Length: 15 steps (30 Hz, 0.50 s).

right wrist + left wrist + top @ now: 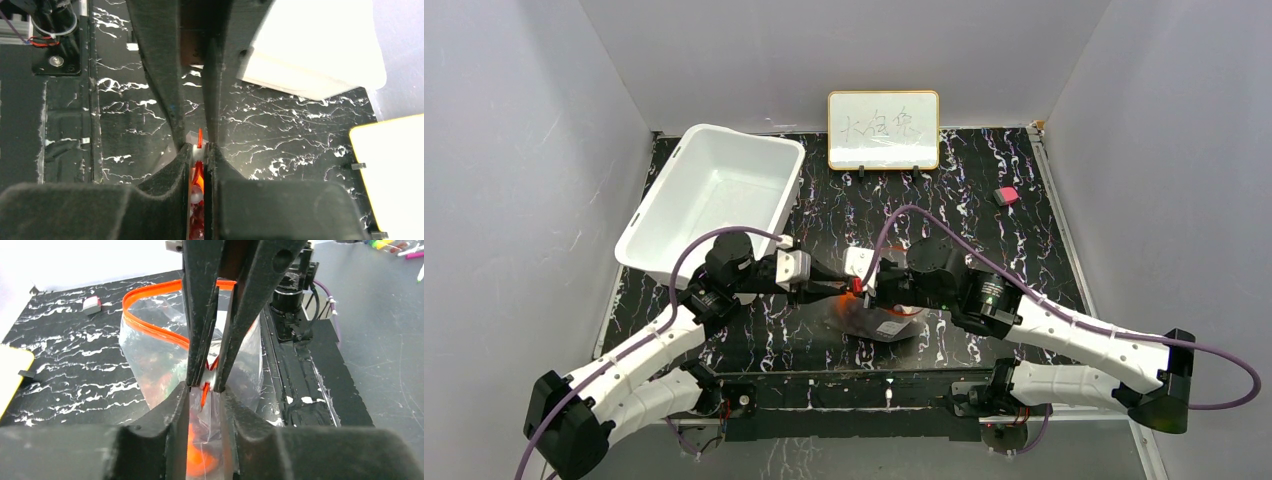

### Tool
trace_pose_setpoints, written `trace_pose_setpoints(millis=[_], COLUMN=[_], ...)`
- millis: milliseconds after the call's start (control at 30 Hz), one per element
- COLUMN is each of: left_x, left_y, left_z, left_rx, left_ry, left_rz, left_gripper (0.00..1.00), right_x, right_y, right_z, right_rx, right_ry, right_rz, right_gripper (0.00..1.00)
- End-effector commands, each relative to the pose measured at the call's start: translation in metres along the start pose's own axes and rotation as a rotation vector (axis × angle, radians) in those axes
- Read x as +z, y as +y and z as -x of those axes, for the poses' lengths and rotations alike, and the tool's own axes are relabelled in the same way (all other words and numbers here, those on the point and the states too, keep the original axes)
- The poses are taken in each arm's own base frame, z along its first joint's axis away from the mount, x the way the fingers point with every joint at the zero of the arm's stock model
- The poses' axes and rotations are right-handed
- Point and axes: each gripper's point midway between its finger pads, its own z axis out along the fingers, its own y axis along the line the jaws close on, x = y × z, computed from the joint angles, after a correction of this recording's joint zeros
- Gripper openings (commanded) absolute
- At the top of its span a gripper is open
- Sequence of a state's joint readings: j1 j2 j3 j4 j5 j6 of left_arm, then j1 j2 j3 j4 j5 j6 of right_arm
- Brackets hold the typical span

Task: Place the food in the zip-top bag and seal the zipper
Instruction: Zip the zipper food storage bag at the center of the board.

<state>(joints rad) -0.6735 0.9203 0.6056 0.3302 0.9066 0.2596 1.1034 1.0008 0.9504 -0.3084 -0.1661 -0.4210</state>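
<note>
Dealing here with the zip-top bag (879,322), resting on the tabletop (984,230) not far from the white bin (714,200), off its near right corner toward the arm bases, with the mouth end held up between the two pincers. Most likely light, soft and slippery, easy to crumple, so better to take hold only at the zipper (150,327), the somewhat stiffer red-orange strip along the mouth, and never at the thin clear film. Already loaded with the food (197,462), judging by orange, red and green shapes behind the plastic; a little weight at the bottom, probably enough to drag the film down on release. Closed tight on the zipper: the right pincer (199,152). Only partly open: the left pincer (206,395), one finger on each side of the bag's edge, no firm pinch to be seen. Mouth not yet sealed along most of its length. Shown best by the left wrist view: a wide open loop of strip beyond the pinched spot. From above, only parts of this loop, a small orange glint between the pincers and a flat shiny patch farther from the white bin. From the right wrist view, just a short piece of strip with dark red and whitish pieces under it, but the clearest look at the tight grip.
</note>
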Motion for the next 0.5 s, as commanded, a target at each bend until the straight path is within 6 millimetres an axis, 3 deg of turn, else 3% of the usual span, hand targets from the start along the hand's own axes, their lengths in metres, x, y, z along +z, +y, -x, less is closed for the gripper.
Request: trace_pose_setpoints(millis=[0, 467], left_x=[0.003, -0.012], left_y=[0.000, 0.000], left_z=[0.006, 0.006], left_rx=[0.029, 0.039], left_ry=[-0.031, 0.000], left_rz=[-0.018, 0.071], left_gripper=[0.03, 0.00], right_x=[-0.002, -0.029], right_y=[-0.010, -0.011], right_z=[0.029, -0.009], right_rx=[-0.001, 0.021], right_ry=[-0.115, 0.061], right_rz=[-0.035, -0.088], right_gripper=[0.00, 0.00])
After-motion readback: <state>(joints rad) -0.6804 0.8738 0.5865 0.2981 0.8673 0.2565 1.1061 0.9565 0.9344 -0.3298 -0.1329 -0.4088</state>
